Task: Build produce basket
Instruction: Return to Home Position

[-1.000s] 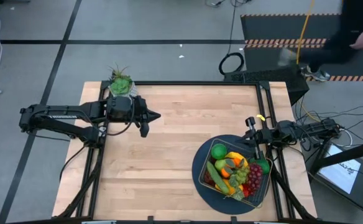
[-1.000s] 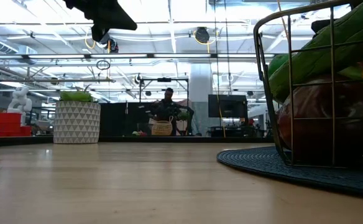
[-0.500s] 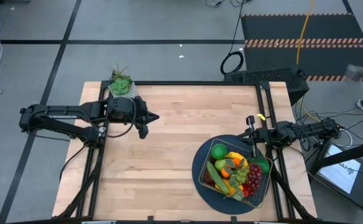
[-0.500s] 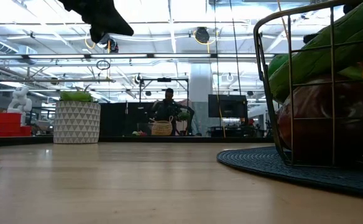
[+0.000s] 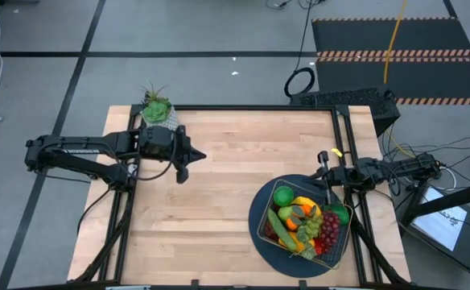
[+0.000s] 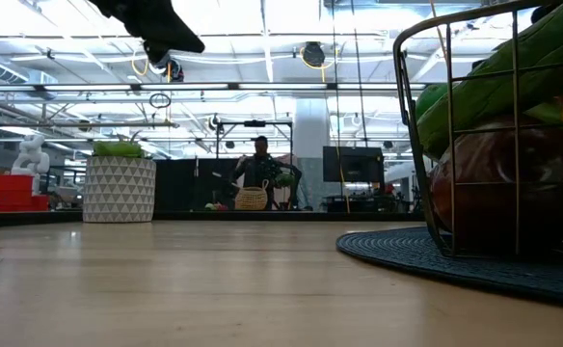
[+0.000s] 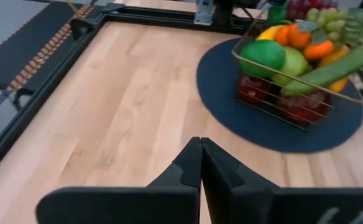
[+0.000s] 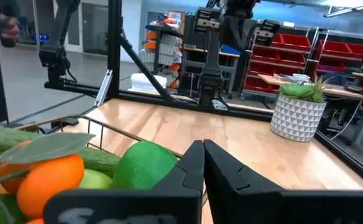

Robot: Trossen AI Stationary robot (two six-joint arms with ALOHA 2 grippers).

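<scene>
I am finding the basket (image 5: 332,259), heaped with produce (image 5: 303,221), lower right on the bench. The left gripper (image 5: 185,163), upper left, and the right gripper (image 5: 325,173), beside the basket, are showing closed, empty fingers. I am judging the basket light and stiff, best gripped at the rim.

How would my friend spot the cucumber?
At the right of the wooden table lies a round dark blue mat, with a wire basket on it. The cucumber lies along the basket's side nearest the table's middle: the only long, thin green piece there.
</scene>
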